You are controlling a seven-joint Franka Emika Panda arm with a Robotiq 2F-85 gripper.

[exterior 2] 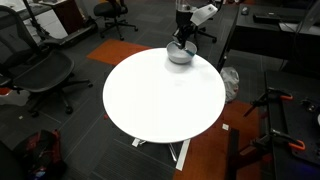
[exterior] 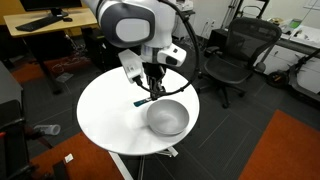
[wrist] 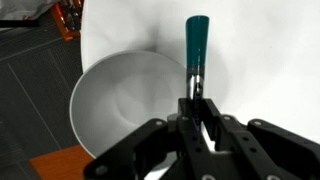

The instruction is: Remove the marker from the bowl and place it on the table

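My gripper (wrist: pixel 196 103) is shut on the marker, a slim dark stick with a teal end that points away over the white table (wrist: pixel 260 60). In an exterior view the marker (exterior: pixel 144 99) hangs from the gripper (exterior: pixel 152 93) well above the table (exterior: pixel 105 115), beside the rim of the grey-white bowl (exterior: pixel 167 118). The bowl (wrist: pixel 125 95) looks empty and lies to the left of the marker in the wrist view. In an exterior view the gripper (exterior 2: pixel 181 40) is at the far edge of the table (exterior 2: pixel 160 95), by the bowl (exterior 2: pixel 179 54).
Black office chairs (exterior: pixel 232 55) stand behind the table, and a wooden desk (exterior: pixel 45 22) at the back. Another chair (exterior 2: pixel 35 70) and red-handled gear (exterior 2: pixel 285 100) flank the table. An orange rug (exterior: pixel 285 150) covers part of the floor.
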